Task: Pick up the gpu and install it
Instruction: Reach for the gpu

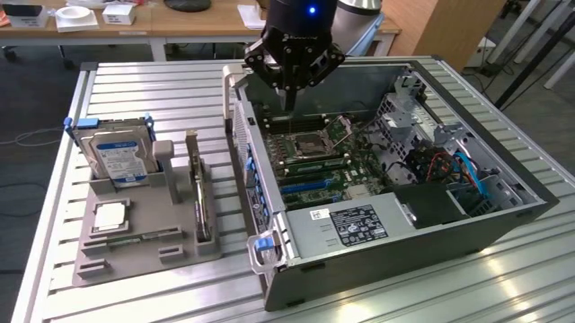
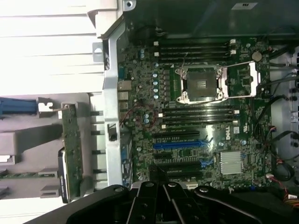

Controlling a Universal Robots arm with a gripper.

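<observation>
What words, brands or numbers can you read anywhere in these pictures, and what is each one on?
"DELL": white print on the motherboard, near the blue slot.
Power supply label: print too small to read.
Hard drive label: print too small to read.

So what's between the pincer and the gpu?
In the exterior view, the computer case's pale metal wall stands between the pincer and the gpu, upright in its gray holder.
</observation>
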